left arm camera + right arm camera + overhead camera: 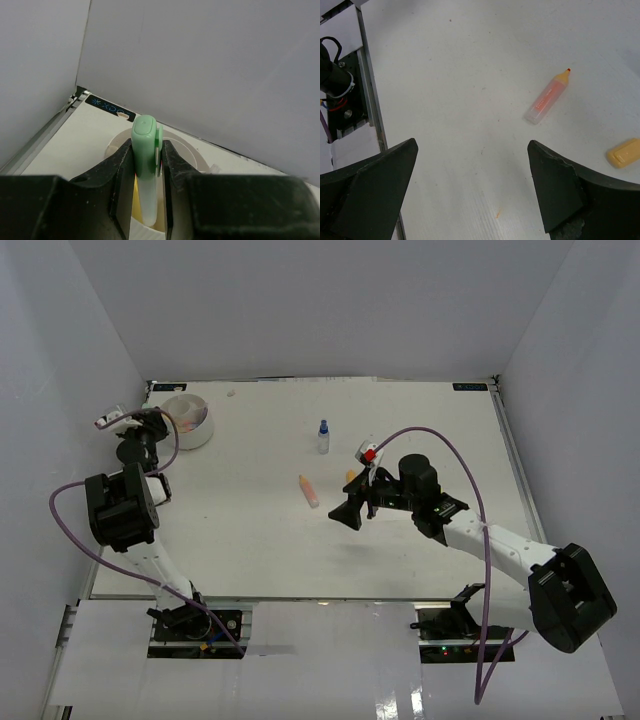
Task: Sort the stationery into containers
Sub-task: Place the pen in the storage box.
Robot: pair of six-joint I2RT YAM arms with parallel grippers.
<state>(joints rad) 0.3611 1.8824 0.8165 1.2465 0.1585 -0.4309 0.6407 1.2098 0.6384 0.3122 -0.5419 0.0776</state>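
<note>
White table (260, 540), white walls on three sides. At its far-left corner you see the white round plastic tub (188, 420), with something yellow showing inside. At the tub, your left gripper (147, 150) is clamped on a pale green marker (144, 130), whose long axis runs across the fingers, capped end up. Your right gripper (472, 145) hangs spread wide at mid-table. Nearby, the orange marker (549, 97) lies flat, tip toward the far wall.

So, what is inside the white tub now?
A yellow item shows inside the tub, beside the green marker held by the left gripper. Something purple shows in there too.
</note>
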